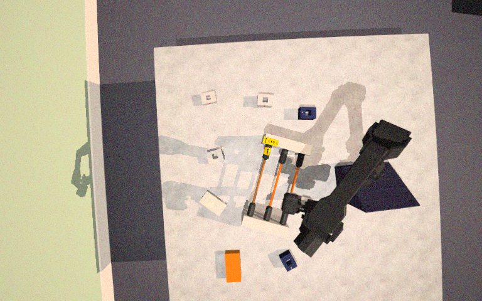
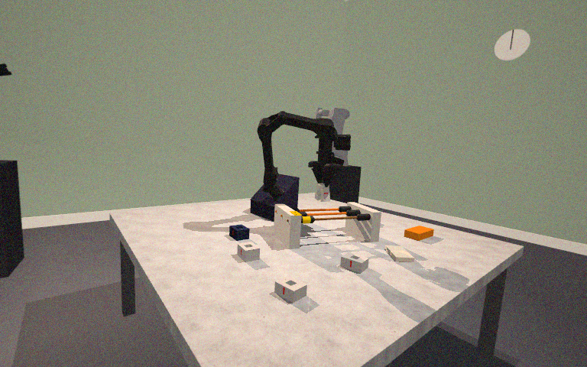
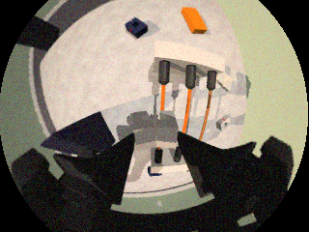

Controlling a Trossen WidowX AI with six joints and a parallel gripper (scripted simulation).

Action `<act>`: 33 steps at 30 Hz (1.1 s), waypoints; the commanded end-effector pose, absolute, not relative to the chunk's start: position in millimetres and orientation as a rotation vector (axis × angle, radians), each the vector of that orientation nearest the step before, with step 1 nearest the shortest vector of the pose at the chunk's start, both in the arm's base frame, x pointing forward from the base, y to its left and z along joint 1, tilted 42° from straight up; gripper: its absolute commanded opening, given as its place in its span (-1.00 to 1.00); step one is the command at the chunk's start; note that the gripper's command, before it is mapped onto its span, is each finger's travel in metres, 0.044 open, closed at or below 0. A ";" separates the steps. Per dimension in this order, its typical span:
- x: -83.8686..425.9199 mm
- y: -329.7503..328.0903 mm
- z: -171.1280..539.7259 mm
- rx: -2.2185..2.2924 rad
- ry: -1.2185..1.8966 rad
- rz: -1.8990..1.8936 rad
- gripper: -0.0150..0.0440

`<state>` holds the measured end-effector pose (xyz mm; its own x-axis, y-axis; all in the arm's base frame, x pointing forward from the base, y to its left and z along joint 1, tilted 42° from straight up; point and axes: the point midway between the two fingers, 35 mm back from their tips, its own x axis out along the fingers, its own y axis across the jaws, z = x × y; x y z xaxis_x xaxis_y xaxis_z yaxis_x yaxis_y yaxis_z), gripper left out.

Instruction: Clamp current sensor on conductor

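The black parallel-jaw gripper (image 1: 317, 221) (image 2: 322, 184) (image 3: 156, 135) stands partly open, closed on the white split-core current sensor (image 2: 322, 193), which hangs just beneath it, apparently raised so it can pass over the nearer conductors. The orange LOAD conductor (image 1: 259, 180) (image 2: 337, 218) (image 3: 207, 114) is the farthest of three from the gripper; the yellow LOAD marker (image 1: 270, 142) (image 2: 296, 213) sets which way the arrow should point. A light hold probably keeps the sensor from latching early; whether it is open, I cannot tell.
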<state>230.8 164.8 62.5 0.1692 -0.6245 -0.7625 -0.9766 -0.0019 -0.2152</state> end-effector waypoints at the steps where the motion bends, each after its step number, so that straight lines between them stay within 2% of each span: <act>1: 248.8 168.1 67.2 -1.709 1.530 0.602 -0.49; 33: 385.5 134.7 104.0 -1.681 1.535 0.532 -0.49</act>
<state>375.9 138.4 100.5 0.1777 -0.6325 -0.7540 -0.9645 0.0401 -0.2609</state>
